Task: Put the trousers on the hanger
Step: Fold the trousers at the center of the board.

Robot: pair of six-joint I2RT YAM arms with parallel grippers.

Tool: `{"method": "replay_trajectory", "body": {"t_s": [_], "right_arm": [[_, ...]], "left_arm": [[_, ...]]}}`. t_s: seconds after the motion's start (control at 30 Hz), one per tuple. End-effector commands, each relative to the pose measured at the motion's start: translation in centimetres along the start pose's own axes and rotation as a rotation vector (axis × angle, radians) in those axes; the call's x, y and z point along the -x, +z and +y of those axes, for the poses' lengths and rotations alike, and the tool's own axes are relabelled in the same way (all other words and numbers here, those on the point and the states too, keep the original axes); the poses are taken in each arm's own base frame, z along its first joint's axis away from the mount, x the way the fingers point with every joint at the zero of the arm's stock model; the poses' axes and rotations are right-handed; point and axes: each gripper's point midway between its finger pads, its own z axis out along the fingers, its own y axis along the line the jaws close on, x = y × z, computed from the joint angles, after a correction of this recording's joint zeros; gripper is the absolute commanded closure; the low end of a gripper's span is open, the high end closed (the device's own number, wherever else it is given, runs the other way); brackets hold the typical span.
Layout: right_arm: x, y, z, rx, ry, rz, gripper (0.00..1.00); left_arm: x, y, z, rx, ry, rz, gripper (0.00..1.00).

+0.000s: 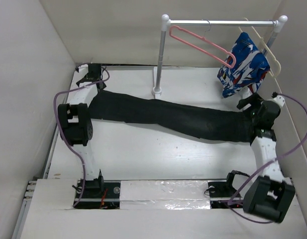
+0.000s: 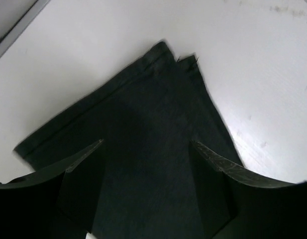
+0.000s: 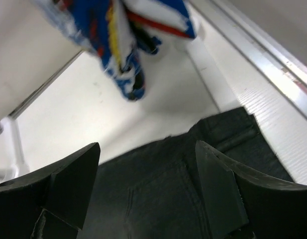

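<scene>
The black trousers point(image 1: 168, 115) lie flat across the table from far left to right. The pink hanger point(image 1: 200, 44) hangs empty on the rail point(image 1: 218, 22) at the back. My left gripper point(image 1: 97, 88) is open over the trousers' left end. In the left wrist view the leg hems point(image 2: 163, 64) lie beyond the open gripper point(image 2: 148, 152), with black fabric between the fingers. My right gripper point(image 1: 249, 107) is open over the right end. In the right wrist view the gripper point(image 3: 148, 169) stands over the waist part point(image 3: 168, 189).
A blue-white-red patterned garment point(image 1: 243, 64) hangs on a cream hanger point(image 1: 265, 47) at the rail's right end, just behind my right gripper; it also shows in the right wrist view point(image 3: 118, 45). The rail's left post point(image 1: 159, 59) stands behind the trousers. White walls enclose the table.
</scene>
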Motion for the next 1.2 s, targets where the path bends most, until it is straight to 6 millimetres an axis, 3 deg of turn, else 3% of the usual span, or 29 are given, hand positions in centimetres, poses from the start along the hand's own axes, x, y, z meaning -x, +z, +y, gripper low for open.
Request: {"method": "replay_trajectory", "body": {"t_s": [0.0,0.03,0.1,0.13,0.17,0.27,0.3,0.33,0.37,0.5,0.53,0.63,0.97,1.1,1.17], "right_arm": [[-1.2,-2.3,1.7,0.121,-0.032,-0.026,0.17],[-3.3,-2.9,1.3,0.142,-0.03,0.015,0.19],[-3.5,-4.7,2.1,0.214,-0.04,-0.015,0.63],[-4.3,-5.4,2.4,0.247,-0.043,0.005,0.8],[-4.9,-6.3,2.4,0.273,-0.051,-0.002,1.0],[-7.0,-7.7,2.3,0.319,-0.079,0.046,1.0],[-6.8,-8.4,2.6,0.342,-0.086,0.024,1.0],[-7.3,-8.7,2.6,0.352,-0.09,0.037,0.95],[-8.2,-8.9,2.2,0.346,-0.089,0.063,0.8],[-11.1,-9.2,1.5,0.372,-0.104,0.135,0.46],[-11.8,-9.5,1.5,0.387,-0.119,0.163,0.43],[-12.6,-9.9,1.6,0.418,-0.14,0.19,0.32],[-13.6,-9.8,1.6,0.455,-0.164,0.201,0.31],[-13.8,-9.3,1.5,0.453,-0.158,0.209,0.31],[-14.0,-9.2,1.4,0.453,-0.158,0.214,0.31]], "left_arm": [[3.1,-5.0,1.2,-0.086,-0.134,-0.075,0.38],[0.5,-4.8,1.7,-0.096,-0.126,-0.02,0.38],[0.0,-5.3,3.4,-0.107,-0.181,0.008,0.39],[-2.2,-5.1,3.9,-0.109,-0.167,0.057,0.39],[-2.8,-5.0,4.7,-0.09,-0.17,0.075,0.38],[-5.3,-4.8,6.3,-0.017,-0.15,0.147,0.33],[-5.9,-4.5,7.0,0.01,-0.154,0.168,0.31],[-6.8,-4.5,7.5,0.029,-0.148,0.197,0.3],[-7.3,-4.3,7.9,0.039,-0.16,0.21,0.29],[-8.9,-3.8,9.8,0.042,-0.238,0.259,0.28],[-10.0,-3.5,10.8,0.047,-0.265,0.296,0.28],[-10.4,-2.9,11.0,0.028,-0.302,0.3,0.24],[-11.2,-0.2,8.0,-0.07,-0.331,0.351,0.21],[-12.0,0.9,7.6,-0.072,-0.341,0.366,0.21],[-11.5,1.1,7.3,-0.065,-0.333,0.347,0.23]]}}
